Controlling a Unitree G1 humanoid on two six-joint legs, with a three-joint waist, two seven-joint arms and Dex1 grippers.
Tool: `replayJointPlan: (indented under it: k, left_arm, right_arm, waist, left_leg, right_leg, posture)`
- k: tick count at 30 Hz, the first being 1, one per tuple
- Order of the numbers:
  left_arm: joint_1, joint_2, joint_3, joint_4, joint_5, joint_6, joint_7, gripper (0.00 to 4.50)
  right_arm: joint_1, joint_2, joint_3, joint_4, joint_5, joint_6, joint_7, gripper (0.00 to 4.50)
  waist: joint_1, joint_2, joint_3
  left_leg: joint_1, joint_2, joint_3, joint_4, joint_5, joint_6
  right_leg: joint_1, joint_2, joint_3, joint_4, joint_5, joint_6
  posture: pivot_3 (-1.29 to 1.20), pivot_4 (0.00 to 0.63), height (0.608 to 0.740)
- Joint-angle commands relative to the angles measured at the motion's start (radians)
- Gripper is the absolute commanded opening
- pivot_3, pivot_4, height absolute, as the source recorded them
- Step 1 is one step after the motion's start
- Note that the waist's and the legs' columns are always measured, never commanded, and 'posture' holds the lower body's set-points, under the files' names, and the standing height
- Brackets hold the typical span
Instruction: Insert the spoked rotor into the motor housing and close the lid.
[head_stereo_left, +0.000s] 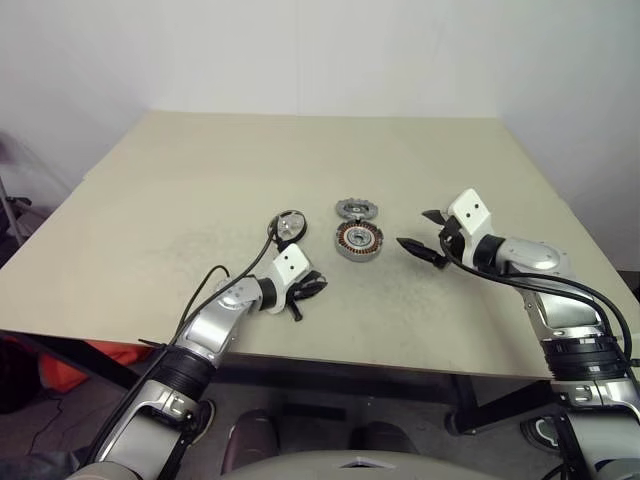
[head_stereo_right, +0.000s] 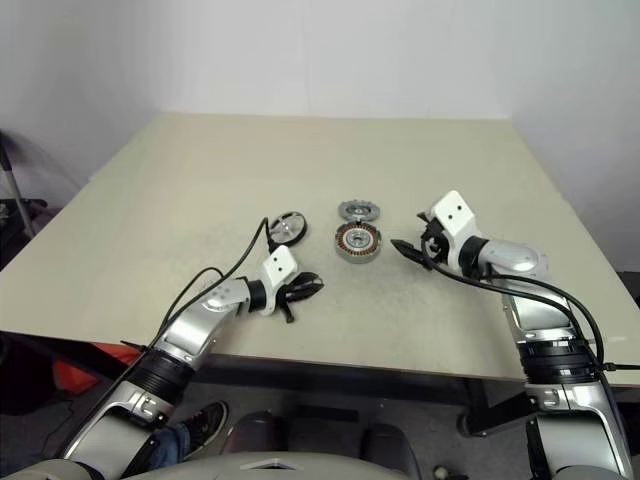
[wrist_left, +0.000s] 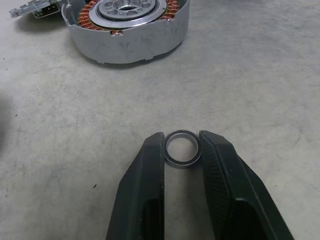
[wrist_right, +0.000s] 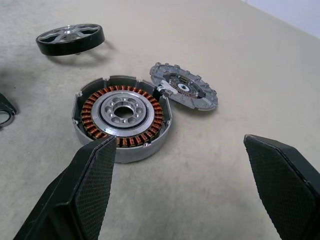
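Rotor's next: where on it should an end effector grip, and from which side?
Likely across the black rim of the spoked rotor, coming from above. It lies flat on the table, spokes up, apart from the motor housing, so opposite rim edges look free.

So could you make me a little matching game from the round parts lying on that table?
Things:
1. spoked rotor
2. motor housing
3. lid
4. small metal ring

Descriptions:
A. copper coils inside
B. between the left gripper's fingers
C. black rim, silver spokes
D. flat grey, toothed edge

Pairs: 1-C, 2-A, 3-D, 4-B
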Motion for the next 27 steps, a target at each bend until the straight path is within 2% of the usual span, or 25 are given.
replayJointPlan:
  k: [1, 7, 12, 18, 27]
  left_arm:
    - [-0.040, -0.023, 0.054, -0.052, -0.067, 0.025, -0.019, 0.69]
    - [-0.126, -0.058, 0.114, -0.069, -0.153, 0.070, -0.049, 0.69]
    - [-0.253, -0.092, 0.144, 0.045, -0.166, 0.073, -0.047, 0.69]
    - [-0.410, -0.132, 0.094, 0.317, -0.081, -0.059, -0.083, 0.69]
    - [-0.589, -0.232, 0.112, 0.699, -0.002, -0.232, -0.011, 0.69]
  right_arm:
    - [-0.024, 0.000, -0.001, -0.008, -0.001, -0.022, -0.003, 4.22]
    - [-0.025, 0.004, -0.003, -0.006, 0.000, -0.021, -0.006, 4.22]
    - [-0.015, 0.007, -0.005, -0.011, -0.002, -0.022, -0.014, 4.22]
    - [0.006, 0.011, -0.016, -0.034, 0.004, -0.014, -0.035, 4.22]
    - [0.064, -0.010, -0.058, -0.078, 0.016, 0.002, -0.057, 4.22]
  waist:
    - [0.001, 0.000, 0.000]
    - [0.005, 0.000, 0.000]
    - [0.005, 0.000, 0.000]
    - [0.008, 0.000, 0.000]
    - [0.017, -0.001, 0.000]
  left_leg:
    - [0.000, 0.000, 0.000, 0.000, 0.000, 0.000]
    - [-0.004, 0.000, 0.000, 0.000, 0.000, 0.000]
    - [-0.005, -0.001, 0.000, 0.000, -0.001, 0.001]
    - [-0.005, -0.001, 0.000, 0.000, -0.001, 0.001]
    - [-0.009, -0.003, -0.001, 0.000, -0.002, 0.004]
  right_leg:
    - [0.000, 0.000, 0.000, 0.000, 0.000, 0.000]
    - [-0.004, 0.000, 0.000, 0.000, 0.001, -0.001]
    - [-0.004, 0.000, 0.000, 0.000, 0.001, -0.001]
    - [-0.004, 0.000, 0.000, -0.001, 0.001, -0.001]
    - [-0.005, -0.002, 0.000, -0.004, 0.001, -0.001]
  posture:
    - [0.00, 0.000, 0.740]
    - [0.00, 0.000, 0.740]
    - [0.00, 0.000, 0.740]
    - [0.00, 0.000, 0.740]
    - [0.00, 0.000, 0.740]
